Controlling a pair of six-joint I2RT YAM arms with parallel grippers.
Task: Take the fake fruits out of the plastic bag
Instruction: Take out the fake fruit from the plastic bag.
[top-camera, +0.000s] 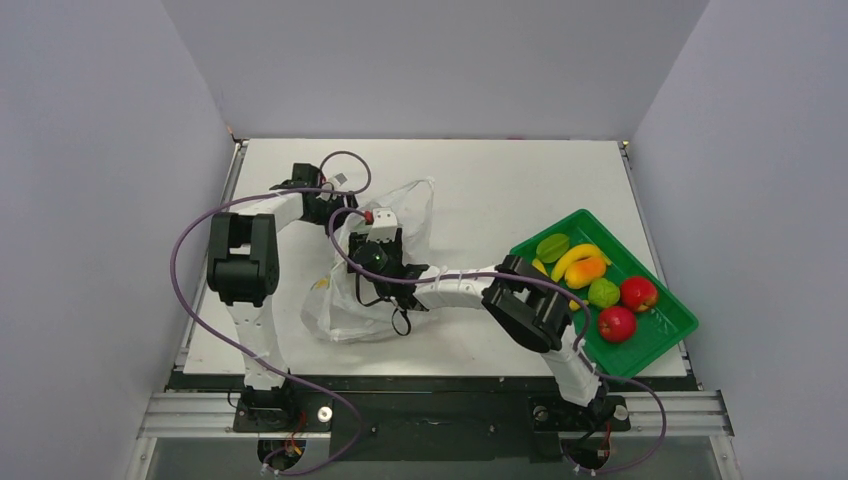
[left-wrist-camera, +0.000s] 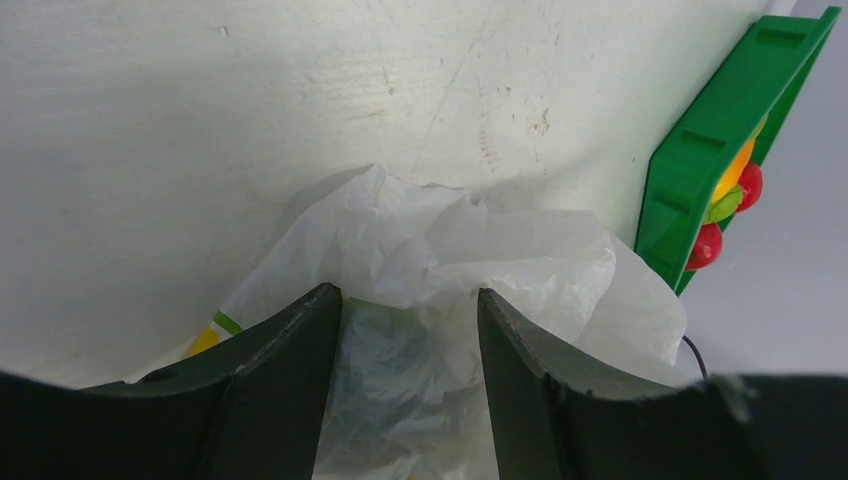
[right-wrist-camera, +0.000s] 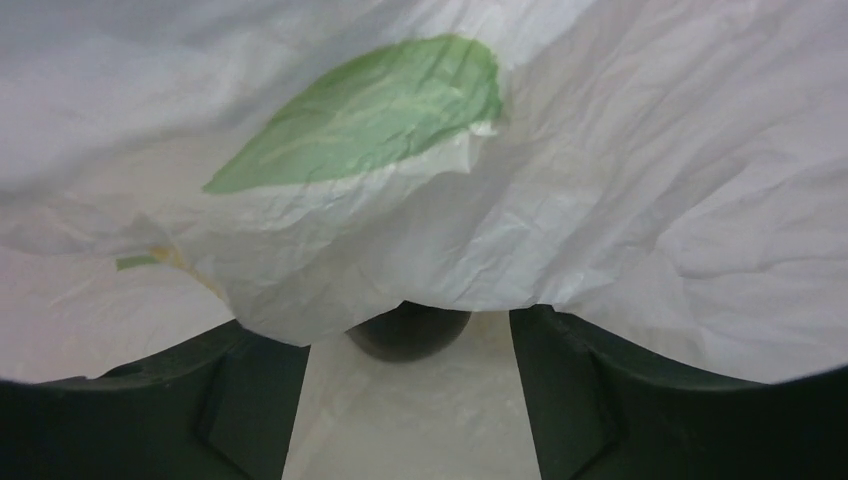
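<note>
Left jaws: yours stand about half apart with the plastic bag (left-wrist-camera: 450, 250) bunched in the gap. You cannot tell if they pinch it.
Right jaws: parted and holding nothing under the bag's film, with a dark grey piece (right-wrist-camera: 408, 338) just ahead.
Bag: crumpled mid-tabletop.
Fake fruits (top-camera: 616, 323): most lie in the green tray (top-camera: 547, 231) on your right.
Tabletop (top-camera: 500, 180): white and scuffed.
Room: pale walls (top-camera: 100, 150) on three sides.

White arms (top-camera: 252, 335), black joints (top-camera: 242, 262), looping purple cables (top-camera: 345, 153), dark-fingered left gripper (left-wrist-camera: 405, 295).
</note>
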